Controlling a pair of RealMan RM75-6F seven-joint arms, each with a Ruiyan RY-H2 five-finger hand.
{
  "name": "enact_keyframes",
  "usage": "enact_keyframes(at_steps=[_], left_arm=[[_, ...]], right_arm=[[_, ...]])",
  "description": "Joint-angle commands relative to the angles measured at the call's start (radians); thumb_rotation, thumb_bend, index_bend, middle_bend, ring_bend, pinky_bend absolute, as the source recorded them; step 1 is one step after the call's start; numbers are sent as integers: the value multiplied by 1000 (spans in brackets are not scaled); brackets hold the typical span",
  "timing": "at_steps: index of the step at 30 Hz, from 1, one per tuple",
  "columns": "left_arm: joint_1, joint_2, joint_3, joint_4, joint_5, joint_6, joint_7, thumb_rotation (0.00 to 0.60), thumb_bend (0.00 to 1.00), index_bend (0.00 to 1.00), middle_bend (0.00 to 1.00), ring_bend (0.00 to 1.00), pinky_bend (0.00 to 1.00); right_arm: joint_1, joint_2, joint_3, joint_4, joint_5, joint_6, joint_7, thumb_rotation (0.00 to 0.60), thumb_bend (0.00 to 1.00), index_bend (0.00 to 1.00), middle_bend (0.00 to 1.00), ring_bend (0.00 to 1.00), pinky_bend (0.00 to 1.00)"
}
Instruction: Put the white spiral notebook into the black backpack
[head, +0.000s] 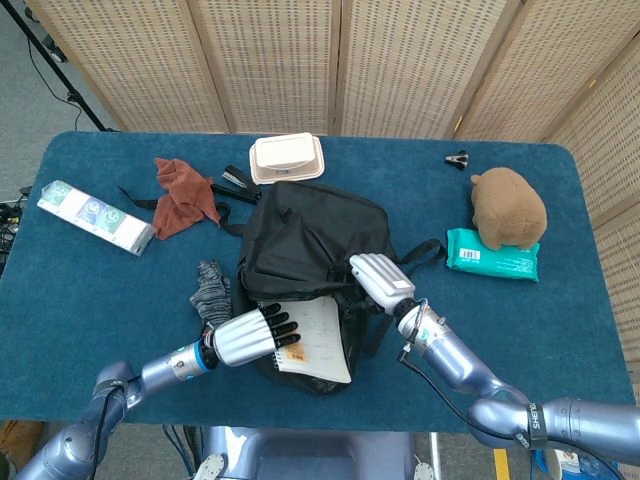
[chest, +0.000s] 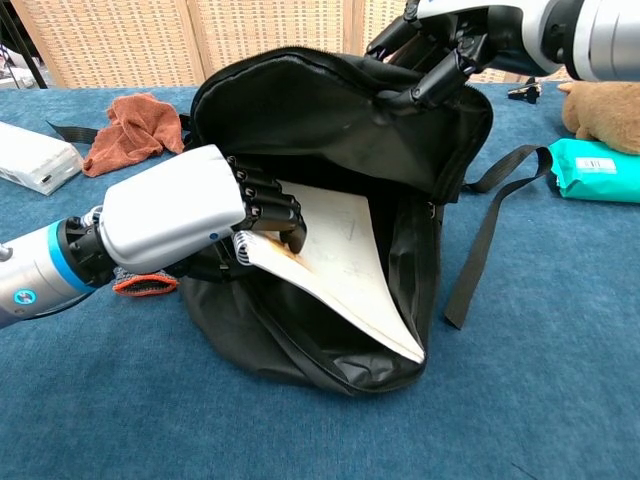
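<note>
while the left hand (chest: 190, 215) grips the white spiral notebook (chest: 335, 265) at its wire-bound edge, the flat pages lie tilted, partly inside the gaping mouth of the black backpack (chest: 330, 130), its lower corner at the bag's front rim. the right hand (chest: 445, 40) clutches the soft fabric of the raised upper flap, holding the opening wide. a crumpled rust-coloured cloth (chest: 125, 125) lies on the napped blue tabletop (chest: 540, 400), across the backpack from a rounded brown plush toy (head: 508, 207).
</note>
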Motion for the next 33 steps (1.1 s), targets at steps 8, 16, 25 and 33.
enact_keyframes(at_steps=[8, 16, 25, 33], left_arm=[[-3, 3, -16, 20, -67, -116, 71, 600, 611, 807, 662, 507, 546], [-3, -13, -37, 10, -123, -240, 192, 600, 609, 806, 662, 505, 546], [-8, -17, -51, -20, -161, -282, 229, 600, 578, 724, 607, 474, 546], [-2, 5, -35, -48, -157, -246, 210, 600, 540, 458, 361, 291, 546]], right_arm=[[-3, 3, -21, -8, -9, 8, 7, 600, 629, 627, 605, 581, 649], [-13, 1, -31, -13, -32, 11, 36, 600, 630, 627, 605, 581, 649], [-18, 11, -39, -22, -49, 11, 48, 600, 629, 628, 606, 581, 649], [-19, 10, -41, -12, -53, 18, 57, 600, 630, 629, 607, 582, 649]])
